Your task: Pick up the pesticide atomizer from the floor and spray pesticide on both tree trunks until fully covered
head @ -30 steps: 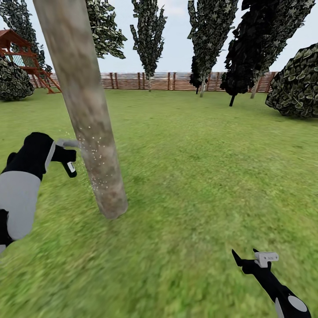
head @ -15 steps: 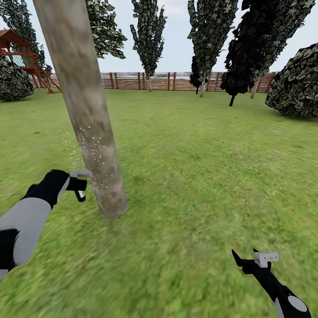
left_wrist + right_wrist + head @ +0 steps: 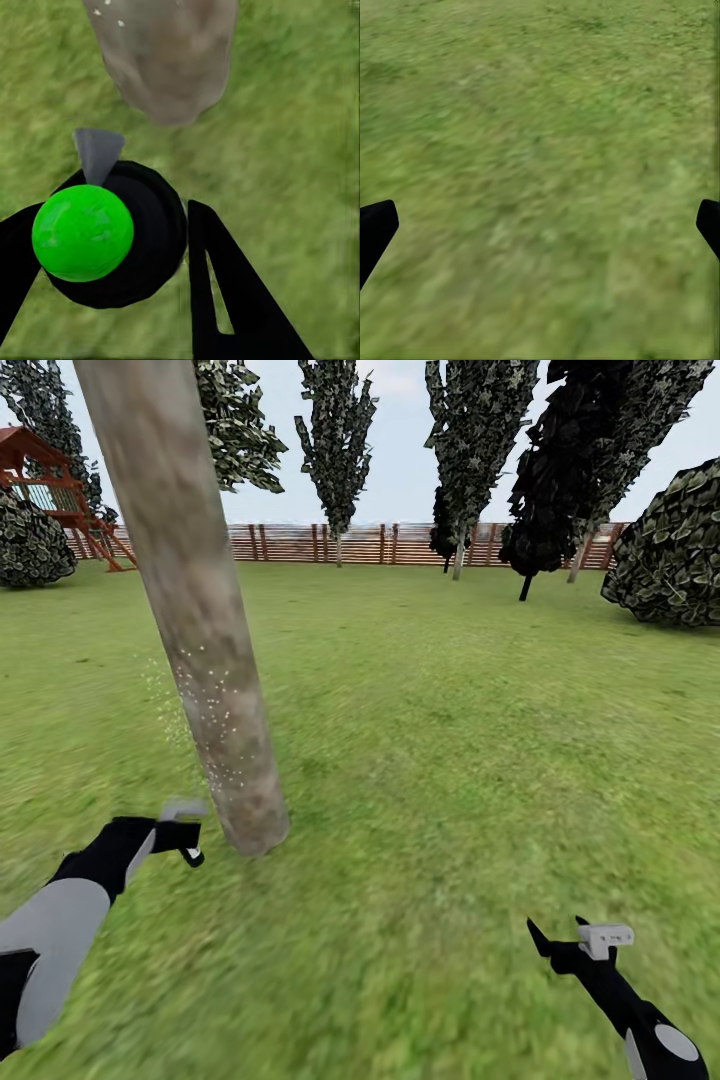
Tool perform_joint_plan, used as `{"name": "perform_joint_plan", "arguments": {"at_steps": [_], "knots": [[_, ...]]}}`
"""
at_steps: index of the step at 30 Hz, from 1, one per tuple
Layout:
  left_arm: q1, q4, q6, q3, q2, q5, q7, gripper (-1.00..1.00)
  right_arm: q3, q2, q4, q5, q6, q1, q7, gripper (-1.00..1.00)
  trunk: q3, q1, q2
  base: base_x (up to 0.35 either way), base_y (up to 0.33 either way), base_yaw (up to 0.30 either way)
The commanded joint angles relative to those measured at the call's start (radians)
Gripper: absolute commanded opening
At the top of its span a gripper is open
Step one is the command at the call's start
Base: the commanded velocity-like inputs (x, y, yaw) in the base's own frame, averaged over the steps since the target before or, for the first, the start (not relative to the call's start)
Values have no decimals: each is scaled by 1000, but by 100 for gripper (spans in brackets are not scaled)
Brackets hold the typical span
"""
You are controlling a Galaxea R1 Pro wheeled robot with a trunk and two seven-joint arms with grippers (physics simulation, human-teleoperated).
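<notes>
- Two arms showed in the head view: the left gripper (image 3: pixel 178 832) hung low over the grass just beside the foot of the thick, leaning, grey-brown mottled tree trunk (image 3: pixel 190 610), gripping the small dark pesticide atomizer (image 3: pixel 185 838); the right gripper (image 3: pixel 562 943) hovered well apart over bare lawn, its fingers spread wide and holding nothing.
- Spraying the first trunk looked like the step in hand: fine white specks of pesticide (image 3: pixel 205 705) dotted the trunk's lower stretch, while its upper length appeared bare.
- Judging by that, the next move called for raising the nozzle and working it along the uncovered bark, then going on to the second tree.
- The left wrist view gave what the head view could not: the atomizer's round black body with its bright green spot (image 3: pixel 82 232) clamped between the black fingers (image 3: pixel 225 292), its grey nozzle (image 3: pixel 97 154) aimed at the trunk's base (image 3: pixel 169 60).
- Farther off stood the brown slatted wooden fence (image 3: pixel 350 544).
</notes>
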Motion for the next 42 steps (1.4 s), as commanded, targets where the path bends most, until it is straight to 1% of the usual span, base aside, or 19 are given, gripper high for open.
{"name": "perform_joint_plan", "arguments": {"at_steps": [1, 2, 3, 4, 5, 6, 10, 17, 24, 42], "knots": [[17, -5, 2, 11, -2, 16, -9, -100, -4, 1, 0, 10, -7, -1, 4, 100, -1, 0, 0, 110, -44, 0], [42, -7, -3, 13, -3, 43, -8, -100, -4, 0, -1, 10, -7, -1, 4, 100, -1, 0, 0, 157, -90, 0], [69, -4, -28, 15, -6, 61, -7, -100, -4, 0, -1, 10, -7, -1, 4, 100, -1, 0, 0, 200, -136, 0], [83, 1, -63, 16, -8, 67, -4, -100, -4, 0, -1, 10, -7, -1, 4, 100, -1, 0, 0, 216, -152, 0], [90, 4, -98, 16, -10, 70, 1, -100, -4, 0, -1, 11, -7, -1, 4, 100, -1, 0, 0, 224, -161, 0], [93, 5, -114, 16, -12, 71, 4, -100, -4, 0, -1, 11, -7, -1, 4, 100, -1, 0, 0, 227, -164, 26], [100, 14, -144, 16, -14, 69, 10, -100, -4, 2, 1, 12, -7, -1, 4, 100, 1, 0, 0, 229, -172, 174], [109, 25, -147, 14, -17, 71, 11, -100, -3, 2, 5, 12, -7, -1, 3, 100, 1, 0, 0, 86, -250, 31], [109, 20, -140, 14, -25, 65, 11, -100, -3, 2, 8, 12, -7, -1, 2, 100, 1, 0, 0, 18, -272, 22], [109, 16, -137, 15, -25, 64, 12, -100, -1, 4, 8, 12, -7, -1, 3, 100, 1, 0, 0, 93, -271, 265]]}}
